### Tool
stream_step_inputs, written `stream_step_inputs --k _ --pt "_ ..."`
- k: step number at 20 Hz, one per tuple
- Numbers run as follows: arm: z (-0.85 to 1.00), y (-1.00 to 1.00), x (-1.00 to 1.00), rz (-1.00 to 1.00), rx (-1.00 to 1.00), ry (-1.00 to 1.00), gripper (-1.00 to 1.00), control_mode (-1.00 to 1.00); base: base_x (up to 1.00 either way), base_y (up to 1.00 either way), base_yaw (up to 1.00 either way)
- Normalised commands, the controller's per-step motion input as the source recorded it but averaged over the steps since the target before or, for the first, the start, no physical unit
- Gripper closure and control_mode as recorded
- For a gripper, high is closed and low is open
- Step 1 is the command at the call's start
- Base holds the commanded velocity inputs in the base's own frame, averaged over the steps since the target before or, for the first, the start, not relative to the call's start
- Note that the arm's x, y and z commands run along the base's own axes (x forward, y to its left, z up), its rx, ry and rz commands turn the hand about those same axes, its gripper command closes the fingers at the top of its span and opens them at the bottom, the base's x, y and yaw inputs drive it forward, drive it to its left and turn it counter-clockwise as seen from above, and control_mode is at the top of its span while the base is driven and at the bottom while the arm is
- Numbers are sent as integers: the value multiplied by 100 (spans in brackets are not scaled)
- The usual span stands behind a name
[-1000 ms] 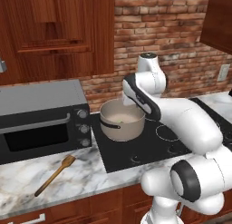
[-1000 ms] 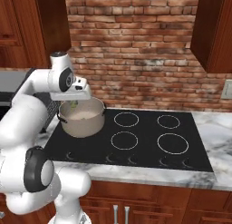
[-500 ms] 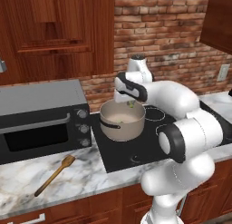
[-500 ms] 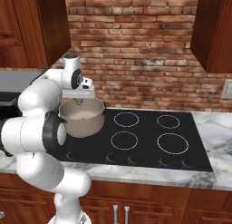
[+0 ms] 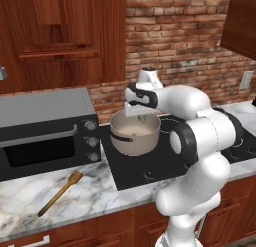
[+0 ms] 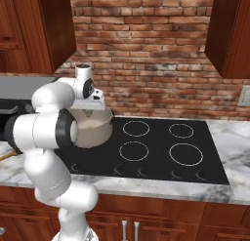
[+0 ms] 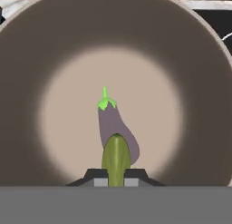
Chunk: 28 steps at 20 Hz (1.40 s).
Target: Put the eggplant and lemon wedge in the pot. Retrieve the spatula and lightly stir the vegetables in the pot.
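My fingers [image 7: 116, 175], clenched on the lemon wedge [image 7: 116, 160], hang over the pot [image 5: 135, 133]; the eggplant [image 7: 115, 125] already lies inside. Next, I judge: release the wedge, then fetch the spatula [image 5: 61, 192] from the surface [image 5: 75, 206].

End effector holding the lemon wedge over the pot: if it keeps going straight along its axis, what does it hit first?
Most likely the eggplant lying on the floor of the pot: it sits just beyond the lemon wedge shut in the end effector. Depth is unclear.
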Motion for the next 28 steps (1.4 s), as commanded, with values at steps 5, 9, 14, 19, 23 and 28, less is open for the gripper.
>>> stream_step_inputs --k 5,9,14,19,23,28 --pt "-54 0 0 0 0 8 100 -100 0 0 0" --pt "-34 5 10 0 0 3 100 -100 0 0 0" --pt "-3 17 37 0 0 0 100 -100 0 0 0" --pt "-14 21 31 0 0 0 100 -100 0 0 0" --pt "-18 5 9 0 0 0 100 -100 0 0 0" --pt "0 0 0 0 0 0 100 -100 0 0 0"
